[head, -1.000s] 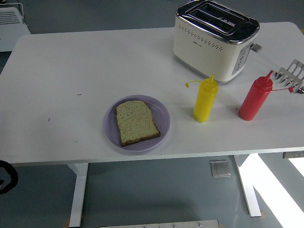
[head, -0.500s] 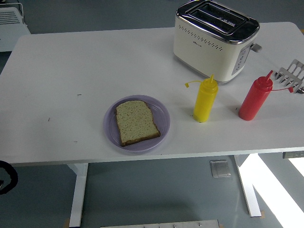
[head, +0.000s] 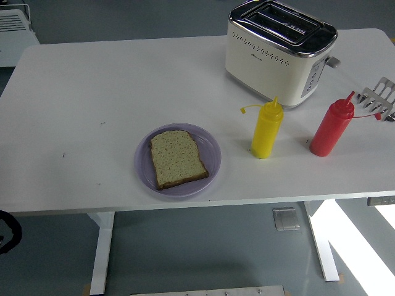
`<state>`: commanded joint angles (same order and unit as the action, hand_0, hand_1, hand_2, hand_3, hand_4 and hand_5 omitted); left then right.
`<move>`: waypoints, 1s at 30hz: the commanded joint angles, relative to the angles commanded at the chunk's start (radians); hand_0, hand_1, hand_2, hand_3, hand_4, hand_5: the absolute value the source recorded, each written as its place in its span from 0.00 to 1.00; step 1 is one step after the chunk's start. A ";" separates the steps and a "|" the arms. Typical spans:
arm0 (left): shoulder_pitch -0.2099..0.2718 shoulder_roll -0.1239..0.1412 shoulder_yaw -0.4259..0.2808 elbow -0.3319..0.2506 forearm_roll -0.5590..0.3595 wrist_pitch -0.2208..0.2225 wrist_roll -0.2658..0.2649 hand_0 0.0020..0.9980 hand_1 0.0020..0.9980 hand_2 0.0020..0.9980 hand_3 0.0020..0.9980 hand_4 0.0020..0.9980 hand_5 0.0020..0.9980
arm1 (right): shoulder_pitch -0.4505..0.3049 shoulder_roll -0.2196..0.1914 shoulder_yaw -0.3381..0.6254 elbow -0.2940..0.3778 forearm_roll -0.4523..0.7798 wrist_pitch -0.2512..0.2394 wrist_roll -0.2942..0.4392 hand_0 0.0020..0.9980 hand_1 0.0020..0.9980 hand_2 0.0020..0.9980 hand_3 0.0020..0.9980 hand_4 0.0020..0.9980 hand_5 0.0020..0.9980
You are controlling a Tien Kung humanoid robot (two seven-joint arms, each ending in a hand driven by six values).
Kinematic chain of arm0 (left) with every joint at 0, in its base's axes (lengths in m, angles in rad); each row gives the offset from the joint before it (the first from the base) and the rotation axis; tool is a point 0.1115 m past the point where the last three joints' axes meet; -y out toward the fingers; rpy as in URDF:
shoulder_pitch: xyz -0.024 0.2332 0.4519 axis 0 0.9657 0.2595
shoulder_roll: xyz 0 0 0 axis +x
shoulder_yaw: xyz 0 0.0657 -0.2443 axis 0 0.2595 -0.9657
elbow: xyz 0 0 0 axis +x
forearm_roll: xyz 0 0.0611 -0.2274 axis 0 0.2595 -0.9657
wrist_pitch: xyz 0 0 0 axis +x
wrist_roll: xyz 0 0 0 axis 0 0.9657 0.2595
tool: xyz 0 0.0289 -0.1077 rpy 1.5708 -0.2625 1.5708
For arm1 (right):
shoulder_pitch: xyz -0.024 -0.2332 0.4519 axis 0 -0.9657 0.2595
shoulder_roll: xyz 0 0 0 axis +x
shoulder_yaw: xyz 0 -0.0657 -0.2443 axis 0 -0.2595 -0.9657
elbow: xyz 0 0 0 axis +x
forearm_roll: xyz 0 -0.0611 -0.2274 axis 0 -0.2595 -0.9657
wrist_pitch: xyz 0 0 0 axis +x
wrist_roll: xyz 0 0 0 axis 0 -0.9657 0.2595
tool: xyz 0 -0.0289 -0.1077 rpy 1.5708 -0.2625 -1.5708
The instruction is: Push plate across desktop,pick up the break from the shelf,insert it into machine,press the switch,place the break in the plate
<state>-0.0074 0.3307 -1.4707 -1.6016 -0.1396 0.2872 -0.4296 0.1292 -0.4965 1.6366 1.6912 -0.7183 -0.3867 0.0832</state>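
so, bread (head: 178, 158) lies flat on the purple plate (head: 210, 176), near the front edge of the table (head: 80, 92). toaster (head: 279, 52) sits at the far right, both slots look empty, lever on its right side looks up. yellow bottle (head: 266, 129) and red bottle (head: 331, 129) stand between plate and toaster side, well apart from each other. metal rack (head: 379, 98) at the right edge, no bread on it that i can see. my hands: neither shows over the table. a dark bit at the bottom left corner, below table level, may be part of my left arm (head: 7, 229), too little in view to tell, so i cannot tell how far that hand is open or what it has. right hand out of view. judging from the layout, the task reads as finished: slice already on the plate, nothing left but retreat.
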 joint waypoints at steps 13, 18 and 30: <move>0.000 0.013 0.013 -0.013 -0.017 -0.004 0.012 0.78 0.69 0.64 0.63 0.65 1.00 | -0.017 0.001 0.023 0.017 0.003 0.016 -0.004 0.73 0.73 0.77 0.77 0.77 0.17; -0.003 0.019 0.014 -0.020 -0.024 -0.005 0.016 0.78 0.69 0.64 0.63 0.66 1.00 | -0.024 0.000 0.036 0.021 0.002 0.015 -0.002 0.73 0.73 0.76 0.77 0.79 0.19; -0.006 0.019 0.018 -0.025 -0.031 -0.009 0.019 0.78 0.69 0.64 0.63 0.66 1.00 | -0.026 -0.002 0.037 0.021 -0.005 0.006 -0.001 0.72 0.71 0.72 0.77 0.79 0.19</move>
<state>-0.0136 0.3498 -1.4525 -1.6262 -0.1708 0.2782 -0.4104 0.1031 -0.4989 1.6739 1.7125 -0.7230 -0.3811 0.0825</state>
